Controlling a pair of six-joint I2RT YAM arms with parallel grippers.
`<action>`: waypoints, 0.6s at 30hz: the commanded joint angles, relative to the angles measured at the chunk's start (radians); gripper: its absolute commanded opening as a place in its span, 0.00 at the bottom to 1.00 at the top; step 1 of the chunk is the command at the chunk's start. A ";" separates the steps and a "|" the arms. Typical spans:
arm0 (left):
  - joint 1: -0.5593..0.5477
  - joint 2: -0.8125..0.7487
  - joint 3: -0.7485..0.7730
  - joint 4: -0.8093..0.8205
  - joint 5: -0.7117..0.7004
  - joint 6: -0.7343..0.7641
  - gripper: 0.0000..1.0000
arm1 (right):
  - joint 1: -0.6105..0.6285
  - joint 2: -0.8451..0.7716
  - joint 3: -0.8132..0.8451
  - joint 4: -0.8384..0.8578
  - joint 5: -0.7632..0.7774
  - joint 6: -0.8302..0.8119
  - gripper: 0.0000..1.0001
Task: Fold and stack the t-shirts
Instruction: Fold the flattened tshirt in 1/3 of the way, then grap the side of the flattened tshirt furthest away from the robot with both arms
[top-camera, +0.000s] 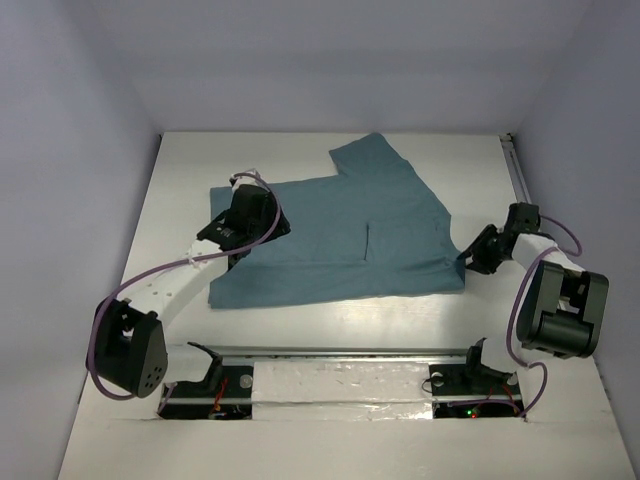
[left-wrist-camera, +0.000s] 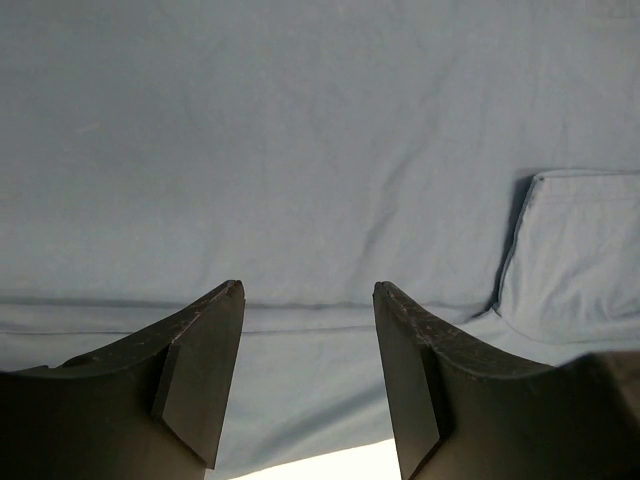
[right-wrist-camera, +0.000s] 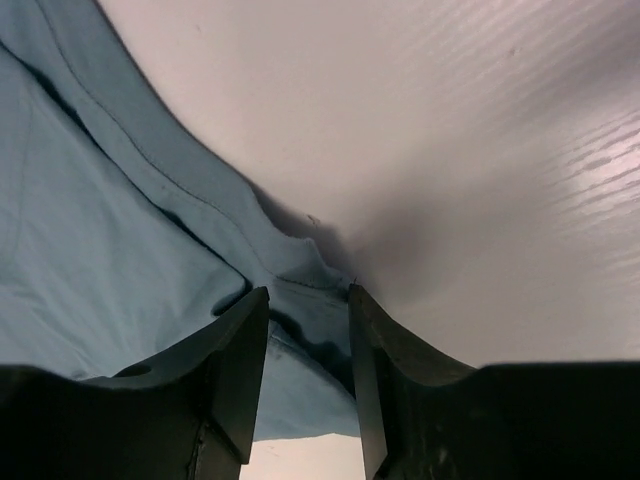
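our left gripper (left-wrist-camera: 308, 292) hangs with its jaws parted well above the t-shirt (top-camera: 340, 235), with only flat cloth beneath the gap. our right gripper (right-wrist-camera: 307, 295) is likewise parted, straddling the bunched hem (right-wrist-camera: 290, 262) at the shirt's near right corner. the shirt lies spread in the middle of the table (top-camera: 330, 335), one sleeve (top-camera: 375, 155) poking out at the far side. we judge the folding barely begun: one side looks tucked in, further folds remain, nothing is stacked.

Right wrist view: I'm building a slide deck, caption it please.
Right gripper, jaws apart, at the bunched edge of the teal t-shirt on the white table.
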 joint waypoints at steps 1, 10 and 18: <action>0.018 -0.011 0.040 0.029 0.009 0.027 0.51 | 0.002 -0.009 -0.048 0.078 -0.038 0.007 0.43; 0.071 -0.020 0.108 0.006 -0.101 0.089 0.51 | -0.032 -0.059 -0.065 0.032 0.213 0.035 0.00; 0.115 0.002 0.171 -0.031 -0.129 0.126 0.52 | -0.075 -0.148 -0.080 -0.053 0.418 0.051 0.00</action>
